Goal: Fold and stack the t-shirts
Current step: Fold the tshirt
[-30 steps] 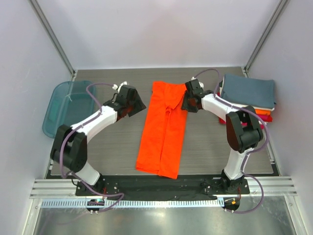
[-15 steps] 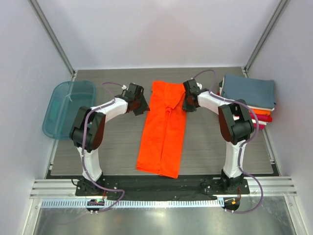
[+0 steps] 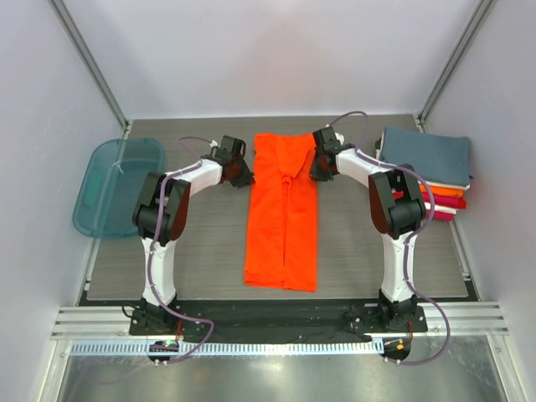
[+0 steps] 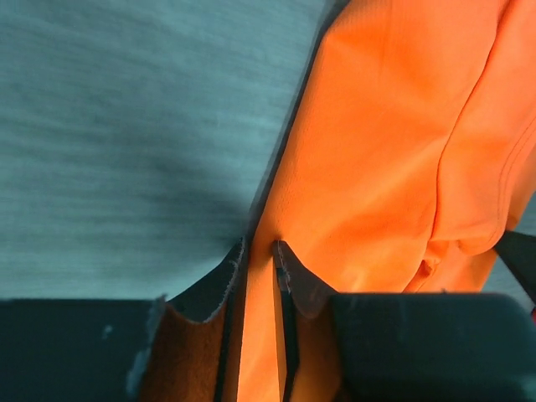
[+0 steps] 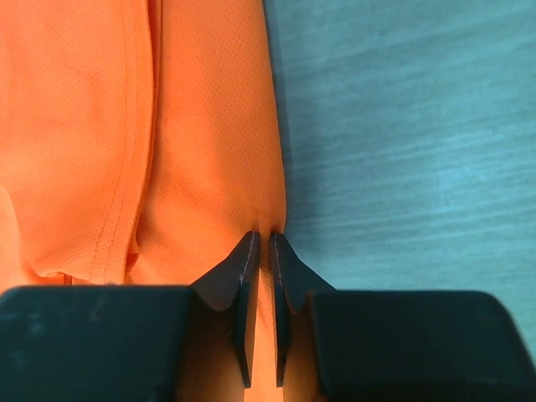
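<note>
A bright orange t-shirt (image 3: 283, 213) lies as a long narrow strip down the middle of the table, both sides folded in. My left gripper (image 3: 249, 170) is shut on its far left edge; the cloth (image 4: 377, 151) passes between the jaws in the left wrist view. My right gripper (image 3: 316, 167) is shut on its far right edge, with the cloth (image 5: 201, 142) pinched between the jaws in the right wrist view. A stack of folded t-shirts (image 3: 427, 163) sits at the right, slate blue-grey on top, with white, orange and crimson layers below.
A translucent teal plastic tub (image 3: 117, 184) stands at the left edge of the table. The grey wooden tabletop (image 3: 201, 243) shows on both sides of the shirt. White walls and metal posts close in the back and sides.
Both grippers moved toward the far end of the shirt and closer to its edges. The shirt is now straighter and its lower end has shifted right and squared up.
</note>
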Robot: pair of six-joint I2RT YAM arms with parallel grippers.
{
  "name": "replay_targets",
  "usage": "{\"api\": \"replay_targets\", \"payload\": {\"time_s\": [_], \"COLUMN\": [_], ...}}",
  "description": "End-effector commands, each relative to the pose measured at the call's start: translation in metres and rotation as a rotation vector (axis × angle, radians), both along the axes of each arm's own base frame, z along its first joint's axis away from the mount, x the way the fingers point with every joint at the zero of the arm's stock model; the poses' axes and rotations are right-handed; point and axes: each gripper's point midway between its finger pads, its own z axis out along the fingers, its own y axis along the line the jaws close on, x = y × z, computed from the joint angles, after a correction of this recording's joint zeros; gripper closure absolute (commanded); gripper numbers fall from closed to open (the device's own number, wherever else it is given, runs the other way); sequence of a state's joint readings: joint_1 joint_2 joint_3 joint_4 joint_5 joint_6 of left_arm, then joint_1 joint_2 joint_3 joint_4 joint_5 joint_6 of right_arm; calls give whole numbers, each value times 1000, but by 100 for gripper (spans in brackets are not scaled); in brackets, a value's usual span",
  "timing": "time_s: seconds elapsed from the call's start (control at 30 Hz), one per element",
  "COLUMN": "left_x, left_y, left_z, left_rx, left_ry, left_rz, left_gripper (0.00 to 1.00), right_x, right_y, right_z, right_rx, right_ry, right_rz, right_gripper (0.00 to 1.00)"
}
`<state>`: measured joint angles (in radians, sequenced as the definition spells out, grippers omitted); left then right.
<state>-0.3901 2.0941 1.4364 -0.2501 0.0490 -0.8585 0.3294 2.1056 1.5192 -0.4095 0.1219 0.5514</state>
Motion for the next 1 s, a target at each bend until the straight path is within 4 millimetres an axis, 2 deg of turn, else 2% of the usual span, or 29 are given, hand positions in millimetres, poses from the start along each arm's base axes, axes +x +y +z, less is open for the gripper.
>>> {"api": "replay_targets", "payload": {"time_s": [0.0, 0.03, 0.17, 0.23, 0.27, 0.3, 0.33, 0.37, 0.4, 0.47, 0.5, 0.53, 0.57, 0.6, 0.63, 0.67, 0.7, 0.73, 0.77, 0.8, 0.83, 0.87, 0.9, 0.93, 0.97], "left_x": [22, 25, 48, 62, 66, 72, 71, 70, 65, 58, 43, 38, 29, 9, 0, -15, -37, -48, -72, -84, -94, -116, -126, -135, -153], "left_y": [14, 17, 31, 33, 32, 32, 32, 31, 31, 33, 35, 35, 34, 35, 32, 25, 25, 23, 19, 18, 16, 15, 13, 13, 13], "left_z": [-3, -4, -7, 2, 5, 11, 14, 18, 28, 40, 31, 51, 53, 40, 58, 58, 47, 59, 46, 45, 58, 44, 43, 42, 39], "left_rx": [-11, -16, -35, -57, -66, -71, -78, -87, -93, -104, -100, -114, -119, -117, -132, -132, -120, -125, -109, -107, -116, -106, -114, -116, -115], "left_ry": [-13, -13, -17, -42, -49, -63, -53, -56, -69, -95, -68, -101, -95, -50, -77, -67, -33, -55, -20, -15, -43, -5, 1, 4, 15], "left_rz": [42, 51, 91, 92, 84, 77, 66, 50, 42, 46, 44, 38, 29, 22, 7, -19, -31, -46, -69, -83, -95, -116, -130, -139, -155], "left_gripper": [82, 83, 85, 85, 80, 74, 66, 56, 53, 50, 49, 49, 50, 50, 50, 51, 51, 51, 51, 51, 51, 51, 51, 51, 51], "right_x": [19, 26, 45, 57, 60, 64, 64, 63, 57, 49, 37, 30, 23, 3, -7, -18, -44, -56, -68, -93, -105, -115, -141, -152, -163], "right_y": [1, 3, 3, 6, 6, 7, 9, 10, 10, 9, 4, 2, 0, -2, -4, -4, -5, -8, -8, -13, -14, -14, -11, -10, -9], "right_z": [2, 7, 5, 8, 9, 15, 19, 22, 22, 40, 32, 33, 49, 35, 37, 53, 39, 39, 56, 38, 36, 48, 33, 34, 33], "right_rx": [11, 24, 54, 79, 83, 88, 93, 100, 97, 98, 86, 85, 89, 81, 78, 82, 67, 58, 65, 52, 62, 73, 93, 104, 110], "right_ry": [-27, -43, -52, -65, -67, -76, -82, -83, -76, -99, -70, -64, -88, -41, -36, -60, -17, -12, -45, 5, 15, -13, 40, 42, 48], "right_rz": [2, 4, -9, -1, 2, 8, 14, 23, 31, 38, 39, 39, 42, 52, 61, 71, 87, 91, 100, 109, 110, 114, 143, 152, 155], "right_gripper": [86, 86, 86, 86, 82, 62, 52, 47, 44, 43, 43, 43, 45, 49, 50, 50, 50, 50, 50, 49, 49, 50, 50, 50, 51]}}
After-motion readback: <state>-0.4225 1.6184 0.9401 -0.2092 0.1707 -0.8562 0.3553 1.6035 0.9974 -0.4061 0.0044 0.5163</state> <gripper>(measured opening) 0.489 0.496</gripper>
